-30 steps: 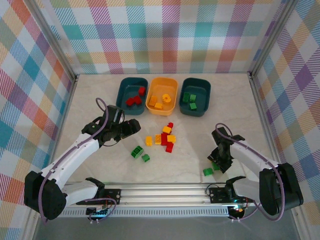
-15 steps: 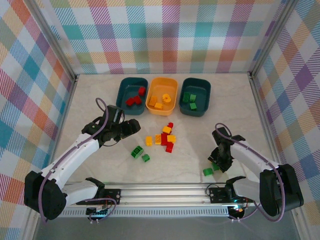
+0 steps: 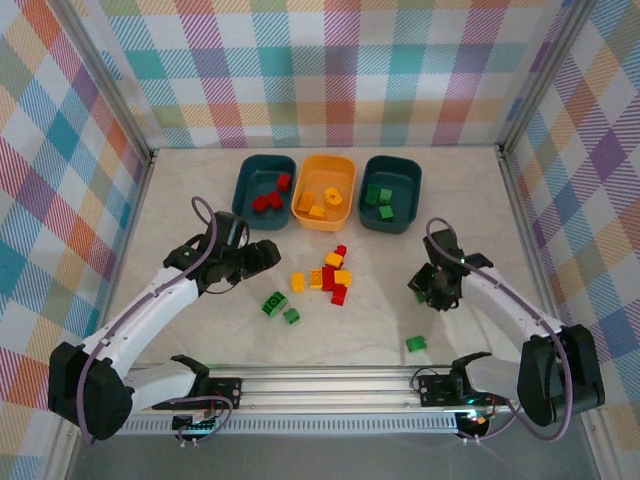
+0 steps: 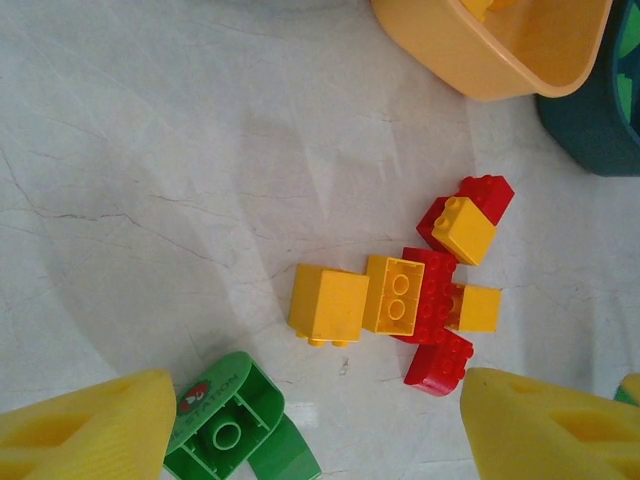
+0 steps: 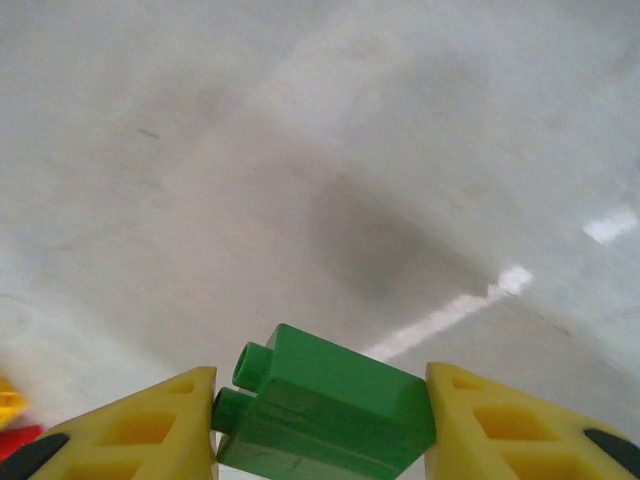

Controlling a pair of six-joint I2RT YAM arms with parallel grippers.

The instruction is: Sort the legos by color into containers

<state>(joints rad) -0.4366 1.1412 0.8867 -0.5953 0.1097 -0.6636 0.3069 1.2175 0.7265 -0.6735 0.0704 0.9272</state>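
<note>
Left gripper (image 3: pixel 262 256) hangs over the table (image 3: pixel 180 200), just left of the loose legos, jaws spread wide with nothing between them. In the left wrist view, its yellow fingers (image 4: pixel 85 430) sit at the bottom corners, with the pile lying beyond them.

At the far side, the left teal tub (image 3: pixel 243 185) holds several red bricks (image 3: pixel 268 200). Near the open gripper's tip, two green bricks (image 3: pixel 274 303) lie close together on the table. One of them shows upside down just beside the left finger in the wrist view.

Next comes the mixed cluster (image 3: pixel 331 275) of red and yellow-orange bricks, packed against one another near the middle of the table. Behind it stands the orange-yellow tub (image 3: pixel 304 180) with yellow-orange pieces (image 3: pixel 318 205) inside. Beside that is the right teal tub (image 3: pixel 411 190), holding green pieces (image 3: pixel 380 198).

Further right, near the front rail, a lone green brick (image 3: pixel 416 343) lies by itself. Right gripper (image 3: pixel 428 290) is well apart from the cluster and beyond that lone brick. Its jaws are clamped on a held green brick (image 5: pixel 325 410), whose studs point left in the right wrist view, with blurred table surface behind it.
</note>
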